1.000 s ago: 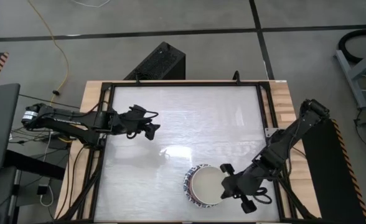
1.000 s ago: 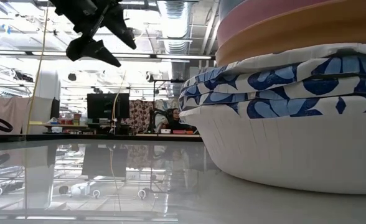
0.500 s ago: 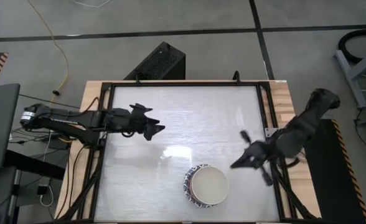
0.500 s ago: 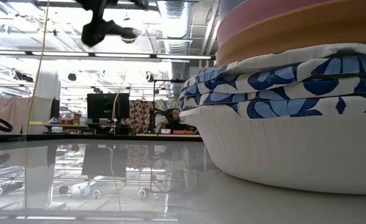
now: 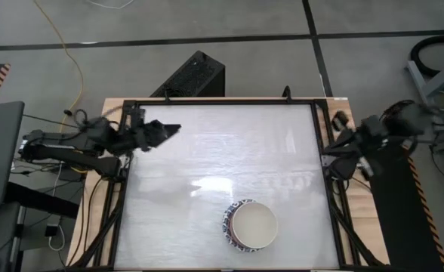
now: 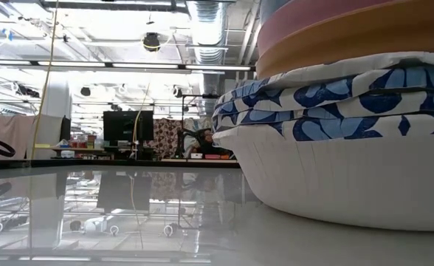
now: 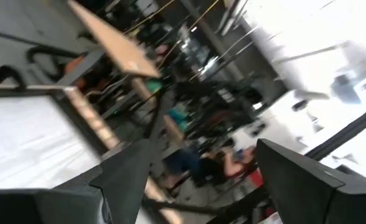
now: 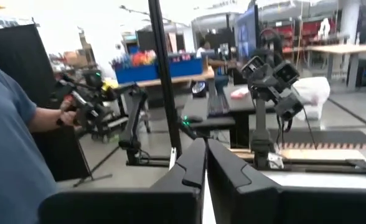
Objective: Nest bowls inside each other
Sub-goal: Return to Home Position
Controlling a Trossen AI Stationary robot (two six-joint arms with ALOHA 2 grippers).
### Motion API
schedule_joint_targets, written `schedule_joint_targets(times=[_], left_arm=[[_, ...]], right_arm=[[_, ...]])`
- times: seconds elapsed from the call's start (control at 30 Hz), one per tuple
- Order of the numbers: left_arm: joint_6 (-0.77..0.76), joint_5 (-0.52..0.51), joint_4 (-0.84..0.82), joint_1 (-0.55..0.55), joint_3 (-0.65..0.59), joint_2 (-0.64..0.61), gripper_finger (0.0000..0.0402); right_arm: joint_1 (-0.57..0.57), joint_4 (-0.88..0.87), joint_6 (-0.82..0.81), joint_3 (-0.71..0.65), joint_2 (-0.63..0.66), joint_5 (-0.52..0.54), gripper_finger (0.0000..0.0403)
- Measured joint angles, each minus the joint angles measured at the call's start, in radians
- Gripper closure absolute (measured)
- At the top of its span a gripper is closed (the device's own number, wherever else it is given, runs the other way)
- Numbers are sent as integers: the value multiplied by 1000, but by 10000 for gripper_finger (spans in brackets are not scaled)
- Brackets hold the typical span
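Note:
One stack of nested bowls [image 5: 252,227] stands on the white table near its front edge, right of the middle. From above, a cream-white inside shows within a blue-and-white patterned rim [image 5: 228,219]. The low view shows the stack close up: a white bowl [image 6: 335,177] rests on the table, with patterned bowls [image 6: 335,96], an orange one [image 6: 350,37] and a pink one [image 6: 313,15] above it. My left gripper [image 5: 168,130] is high over the table's far left, open and empty [image 7: 201,180]. My right gripper [image 5: 335,155] is at the table's right edge, shut and empty [image 8: 205,168].
A black frame [image 5: 131,106] runs round the table top. A dark box [image 5: 195,75] stands beyond the far edge. In the right wrist view a person in a blue sleeve [image 8: 9,143] stands in the room, and a camera stand [image 8: 264,81] rises by the table's edge.
My right gripper has left the right side of the bowl stack, risen and swung to the table's right edge. My left gripper has risen, tipped up toward level and drawn back toward the left edge, passing out of the low view. The stack has kept still.

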State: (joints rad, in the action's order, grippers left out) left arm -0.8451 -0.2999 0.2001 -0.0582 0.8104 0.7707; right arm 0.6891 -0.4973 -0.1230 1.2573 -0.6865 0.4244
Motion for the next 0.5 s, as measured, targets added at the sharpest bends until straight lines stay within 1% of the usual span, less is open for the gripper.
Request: schedule_joint_targets(times=[0.1, 0.2, 0.27, 0.33, 0.4, 0.47, 0.5], left_arm=[[5, 1, 2, 0, 0, -47, 120], [108, -41, -8, 0, 0, -79, 120], [164, -59, -9, 0, 0, -99, 120], [207, -61, -10, 0, 0, -125, 120], [305, -43, -9, 0, 0, -156, 120], [415, -5, -9, 0, 0, -188, 120], [443, 10, -9, 0, 0, -202, 120]], right_arm=[[-4, 0, 3, -1, 44, 3, 364], [-5, -25, -26, -1, 76, 17, 364], [-5, -37, -2, -2, 91, 9, 365], [-5, -38, 70, -2, 116, -29, 365], [-5, -18, 110, -2, 152, -79, 365], [-1, 4, 138, -3, 187, -154, 365], [0, 13, 157, -3, 205, -211, 365]])
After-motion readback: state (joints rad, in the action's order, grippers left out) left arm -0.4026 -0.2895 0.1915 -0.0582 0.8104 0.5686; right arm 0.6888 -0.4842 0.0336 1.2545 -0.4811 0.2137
